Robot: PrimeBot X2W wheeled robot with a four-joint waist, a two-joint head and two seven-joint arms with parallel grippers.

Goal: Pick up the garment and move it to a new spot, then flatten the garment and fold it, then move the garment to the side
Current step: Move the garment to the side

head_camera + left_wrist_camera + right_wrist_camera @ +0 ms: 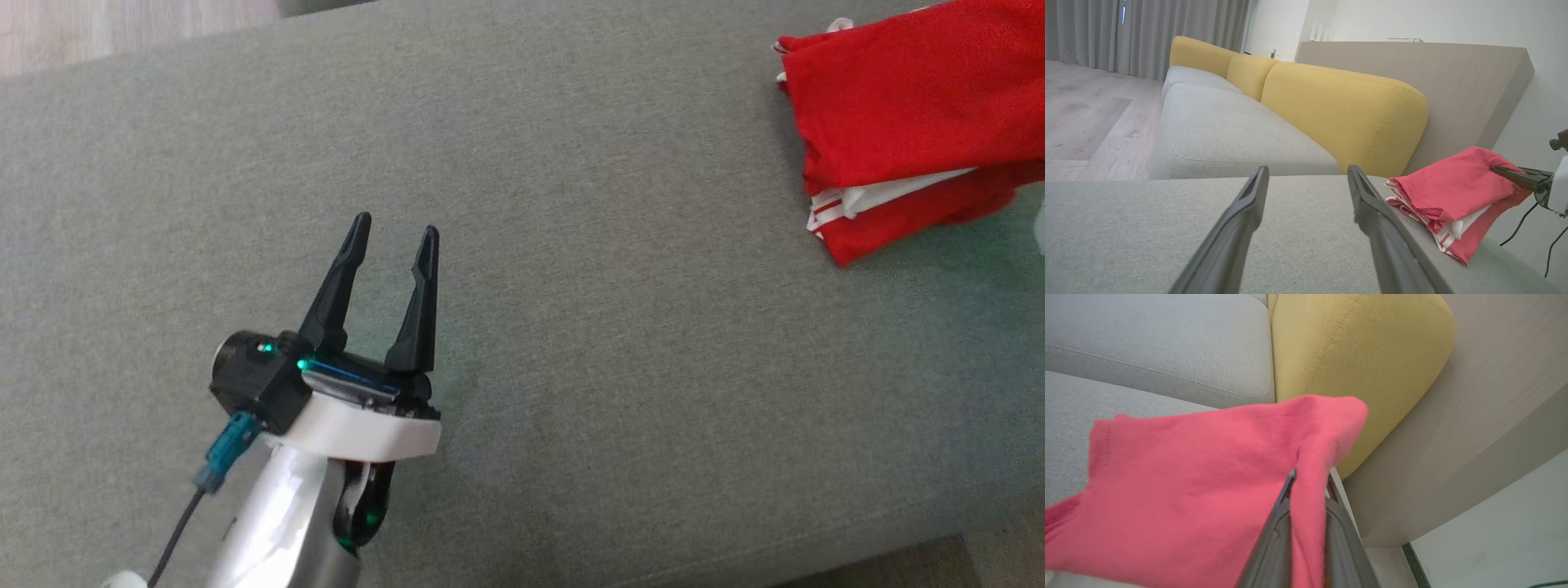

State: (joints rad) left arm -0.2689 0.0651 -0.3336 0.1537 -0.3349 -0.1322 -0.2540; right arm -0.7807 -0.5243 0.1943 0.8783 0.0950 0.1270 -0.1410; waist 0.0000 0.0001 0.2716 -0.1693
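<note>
Garment fabric (1188, 477) sits pinched in the right tool (1310, 476); the left tool (396, 224) hovers over the cushion (653, 367), spread wide.

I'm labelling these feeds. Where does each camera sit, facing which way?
Head view: on the head, looking down at the grey cushion; open left gripper lower left, red garment upper right.
Left wrist view: on that wrist, looking along its gripper across the cushion toward the yellow backrest; right gripper pinches the garment.
Right wrist view: on that wrist, looking along its gripper, shut on the garment.
Shared: all three show the garment.
</note>
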